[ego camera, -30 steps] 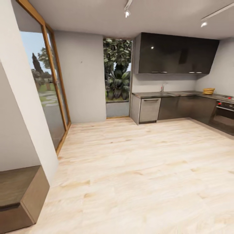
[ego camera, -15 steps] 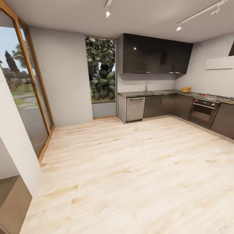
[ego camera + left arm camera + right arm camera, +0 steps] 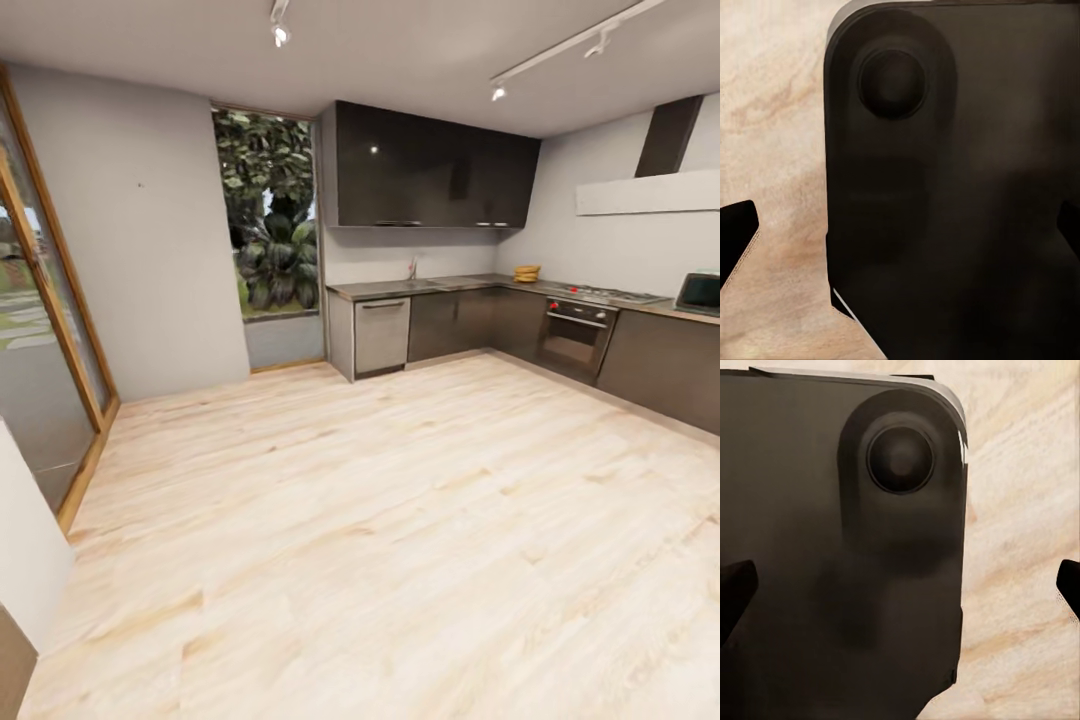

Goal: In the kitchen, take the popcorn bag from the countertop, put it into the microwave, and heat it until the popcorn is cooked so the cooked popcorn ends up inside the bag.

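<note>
My two hands' fingertips sit wide apart over pale floor, empty, while the mint-blue microwave with dark glass door [image 3: 701, 292] on the long grey table [image 3: 600, 296] shows at right edge; I risk clipping the cabinets, since no popcorn bag shows.

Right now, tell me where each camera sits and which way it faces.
Head view: high on the robot, facing across the wood floor toward the countertop, oven and microwave.
Left wrist view: on the left arm, facing down at a dark body panel; fingertips at the edges.
Right wrist view: on the right arm, likewise; fingertips.
Shared: the wood floor.
</note>
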`<state>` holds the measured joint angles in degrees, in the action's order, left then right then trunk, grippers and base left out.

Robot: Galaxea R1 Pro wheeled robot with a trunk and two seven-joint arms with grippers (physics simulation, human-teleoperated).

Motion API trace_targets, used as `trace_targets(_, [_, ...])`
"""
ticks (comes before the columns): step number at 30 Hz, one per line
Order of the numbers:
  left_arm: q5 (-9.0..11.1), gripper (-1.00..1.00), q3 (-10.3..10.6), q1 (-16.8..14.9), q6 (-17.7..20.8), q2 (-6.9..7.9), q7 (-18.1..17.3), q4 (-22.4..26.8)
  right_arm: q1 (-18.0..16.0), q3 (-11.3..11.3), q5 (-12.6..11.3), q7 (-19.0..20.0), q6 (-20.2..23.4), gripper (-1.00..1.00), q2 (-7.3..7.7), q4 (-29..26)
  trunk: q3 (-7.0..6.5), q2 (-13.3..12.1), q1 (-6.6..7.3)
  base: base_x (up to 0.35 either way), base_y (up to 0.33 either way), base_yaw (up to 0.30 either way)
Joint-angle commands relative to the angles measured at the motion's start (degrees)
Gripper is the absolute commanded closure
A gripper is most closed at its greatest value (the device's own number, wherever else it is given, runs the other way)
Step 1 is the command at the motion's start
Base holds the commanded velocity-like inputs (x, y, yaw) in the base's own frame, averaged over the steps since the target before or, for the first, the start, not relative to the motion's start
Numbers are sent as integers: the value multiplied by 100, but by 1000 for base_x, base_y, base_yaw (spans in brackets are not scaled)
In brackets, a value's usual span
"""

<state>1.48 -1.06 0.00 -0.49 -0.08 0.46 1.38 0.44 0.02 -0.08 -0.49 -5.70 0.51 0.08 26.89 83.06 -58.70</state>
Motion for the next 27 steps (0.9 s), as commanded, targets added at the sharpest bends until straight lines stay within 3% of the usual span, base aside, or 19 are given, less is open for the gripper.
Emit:
trace_targets(1, [20,-100,-8,0,-4,-4,6,3,0,4,15,-4,-19,-100,1,1,4,2,-3,316,0,-12])
trace_targets(27, [21,-100,-8,0,22,-10,6,3,0,42,43,-5,-19,-100,-19,1,4,2,-3,321,0,0])
